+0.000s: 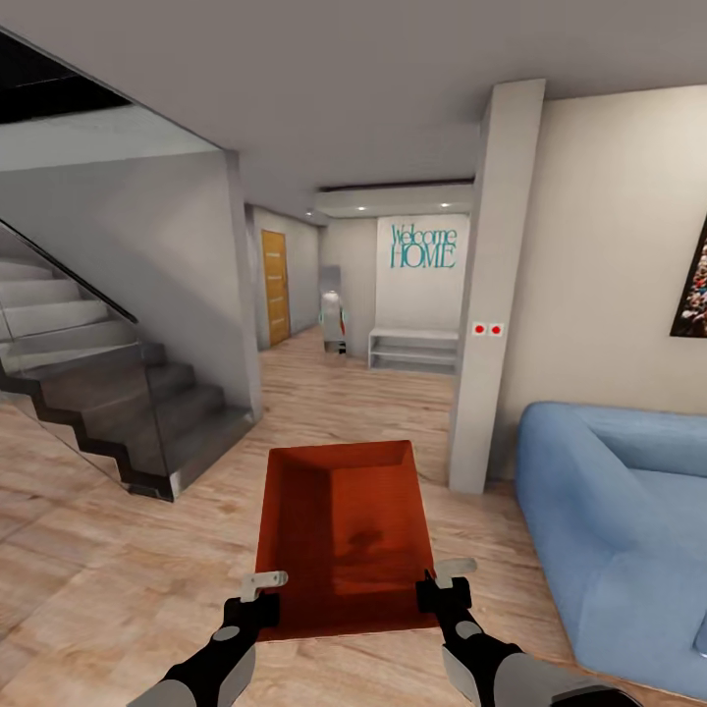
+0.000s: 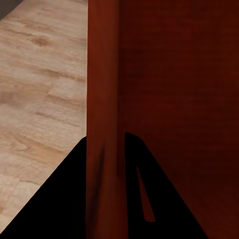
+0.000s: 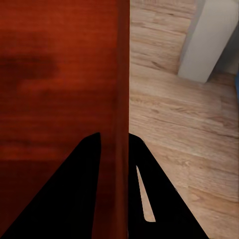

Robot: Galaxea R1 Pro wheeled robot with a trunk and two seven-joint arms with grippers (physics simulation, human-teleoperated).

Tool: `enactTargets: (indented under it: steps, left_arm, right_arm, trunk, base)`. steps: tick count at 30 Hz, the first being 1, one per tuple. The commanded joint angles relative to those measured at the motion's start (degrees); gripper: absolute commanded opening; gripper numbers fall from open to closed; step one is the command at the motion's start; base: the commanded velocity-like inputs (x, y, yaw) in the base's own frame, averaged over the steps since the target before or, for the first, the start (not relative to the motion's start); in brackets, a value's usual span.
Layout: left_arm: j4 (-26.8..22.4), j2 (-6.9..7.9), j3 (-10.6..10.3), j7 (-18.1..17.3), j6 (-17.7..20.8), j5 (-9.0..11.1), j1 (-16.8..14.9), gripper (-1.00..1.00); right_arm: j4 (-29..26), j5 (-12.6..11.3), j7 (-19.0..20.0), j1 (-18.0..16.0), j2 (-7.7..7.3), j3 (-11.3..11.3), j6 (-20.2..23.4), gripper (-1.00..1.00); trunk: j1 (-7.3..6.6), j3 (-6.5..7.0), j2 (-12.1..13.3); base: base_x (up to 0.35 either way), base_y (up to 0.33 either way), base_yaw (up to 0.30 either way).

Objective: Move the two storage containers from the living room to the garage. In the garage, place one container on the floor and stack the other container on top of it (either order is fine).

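1. Storage container [image 1: 344, 535], orange-red and open-topped, hangs low in the middle of the head view, above the light wood plank floor [image 1: 118, 589] of the living room, carried between both arms.
2. At about 9 o'clock stands a grey staircase [image 1: 118, 412] behind a glass balustrade.
3. At 7 o'clock the left gripper [image 1: 263, 597] is clamped on the container's left wall; in the left wrist view the wall [image 2: 104, 124] runs straight between its black fingers [image 2: 144, 199].
4. At 12 o'clock a hallway leads to an orange-wood door [image 1: 276, 287], a low white shelf [image 1: 413, 349] and a "Welcome HOME" wall sign [image 1: 423, 246].
5. At 5 o'clock the right gripper [image 1: 440, 586] pinches the container's right wall, seen in the right wrist view between its fingers [image 3: 74, 199].
6. A white column [image 1: 496, 285] rises beyond it.
7. At 3 to 4 o'clock sits a blue sofa [image 1: 619, 530].
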Motion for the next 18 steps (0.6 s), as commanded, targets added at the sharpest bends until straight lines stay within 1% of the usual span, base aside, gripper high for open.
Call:
enactTargets:
  steps: [1, 18]
  left_arm:
    - [-0.1, 1.03, -1.7, 0.5, -3.1, 0.1, 0.0, -1.00]
    - [-0.1, 1.00, -1.7, 0.5, -3.1, 0.2, 0.0, -1.00]
  right_arm:
    - [0.1, 1.4, 0.0, -0.1, 0.04, -2.6, 0.2, -1.00]
    - [0.1, 1.3, 0.0, -0.1, 0.10, -2.7, 0.1, -1.00]
  trunk:
    - [0.04, -0.09, -0.1]
    - [0.04, -0.09, -0.1]
  base:
    - [0.322, 0.000, 0.000]
    - [0.322, 0.000, 0.000]
